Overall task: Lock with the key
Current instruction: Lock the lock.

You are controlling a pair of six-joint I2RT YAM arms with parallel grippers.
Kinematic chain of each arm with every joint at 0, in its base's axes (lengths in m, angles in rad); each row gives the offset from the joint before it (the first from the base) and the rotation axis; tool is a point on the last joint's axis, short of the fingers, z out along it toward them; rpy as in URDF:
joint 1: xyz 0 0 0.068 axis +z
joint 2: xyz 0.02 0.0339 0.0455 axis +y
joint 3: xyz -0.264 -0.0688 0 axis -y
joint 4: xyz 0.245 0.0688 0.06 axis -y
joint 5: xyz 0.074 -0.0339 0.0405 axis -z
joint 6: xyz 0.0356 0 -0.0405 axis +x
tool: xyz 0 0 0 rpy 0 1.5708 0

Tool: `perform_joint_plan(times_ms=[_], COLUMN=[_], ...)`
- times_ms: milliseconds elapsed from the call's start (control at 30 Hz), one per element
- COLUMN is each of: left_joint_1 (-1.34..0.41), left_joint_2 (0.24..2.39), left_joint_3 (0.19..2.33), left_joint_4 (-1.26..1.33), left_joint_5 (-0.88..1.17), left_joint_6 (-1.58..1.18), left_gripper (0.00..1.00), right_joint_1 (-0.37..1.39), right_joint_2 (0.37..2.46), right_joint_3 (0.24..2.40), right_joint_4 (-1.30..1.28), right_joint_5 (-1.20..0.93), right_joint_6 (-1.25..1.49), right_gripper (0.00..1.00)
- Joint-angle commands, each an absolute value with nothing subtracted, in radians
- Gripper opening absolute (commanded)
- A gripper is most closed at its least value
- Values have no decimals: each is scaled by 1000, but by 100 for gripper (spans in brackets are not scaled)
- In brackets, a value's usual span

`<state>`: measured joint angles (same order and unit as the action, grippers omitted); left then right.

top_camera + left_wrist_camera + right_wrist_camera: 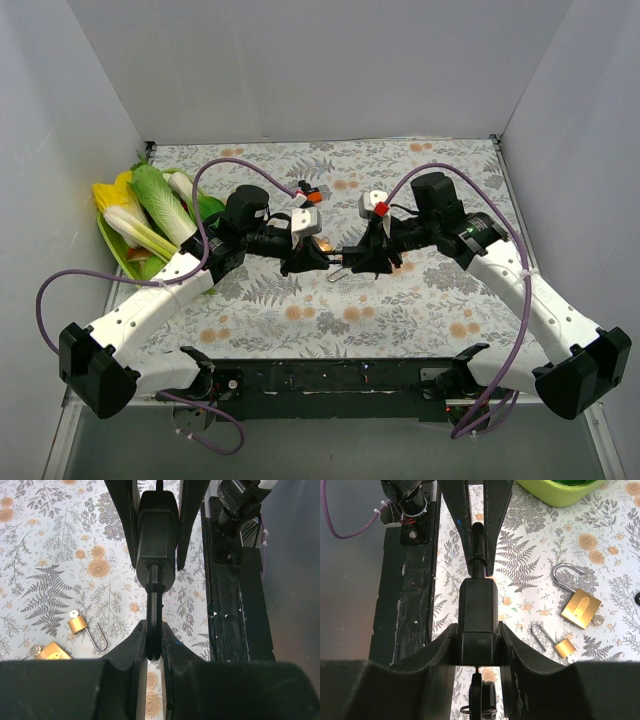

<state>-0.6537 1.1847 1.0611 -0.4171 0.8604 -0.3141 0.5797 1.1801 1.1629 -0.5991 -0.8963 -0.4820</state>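
We have the lock in both grippers: our left gripper (pixel 154 644) pinches the shackle (pixel 154 611) nearly shut, its legs running into the black lock (pixel 477 600), which our right gripper (pixel 477 636) clamps at mid-width. Both forearms meet head-on at the lock (wrists level). Next calls for our right gripper to open, shackle held.
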Motion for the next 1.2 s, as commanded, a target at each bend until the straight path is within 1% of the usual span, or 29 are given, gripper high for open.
perform_joint_plan(times_ms=[0,133,300,433,533,600,733,900,1033,1167], left_joint_1=[-653,-657,-692,-733,-762,-779,-788,-811,-813,-818], left_joint_2=[1181,1193,1204,1261,1304,1310,1292,1298,1293,1304], left_joint_3=[1088,1095,1074,1101,1131,1109,1023,1011,982,985], left_joint_4=[-403,-348,-218,-83,-58,-14,196,314,458,477], left_joint_5=[881,885,896,877,888,882,888,893,890,919], left_joint_6=[-342,-400,-469,-505,-514,-549,-649,-709,-765,-772], left_gripper=[0,0,0,0,0,0,0,0,0,0], right_joint_1=[606,637,675,706,733,739,753,776,798,818], right_joint_2=[1137,1146,1172,1210,1235,1247,1249,1259,1255,1243], right_joint_3=[1180,1175,1152,1155,1169,1183,1164,1140,1112,1077], right_joint_4=[-486,-465,-346,-296,-255,-233,-164,-74,-61,-45], right_joint_5=[-924,-920,-936,-977,-992,-1008,-1017,-1040,-1061,-1083], right_joint_6=[-508,-503,-419,-388,-361,-344,-298,-244,-236,-227], right_gripper=[1,1,1,1,1,1,1,1,1,1])
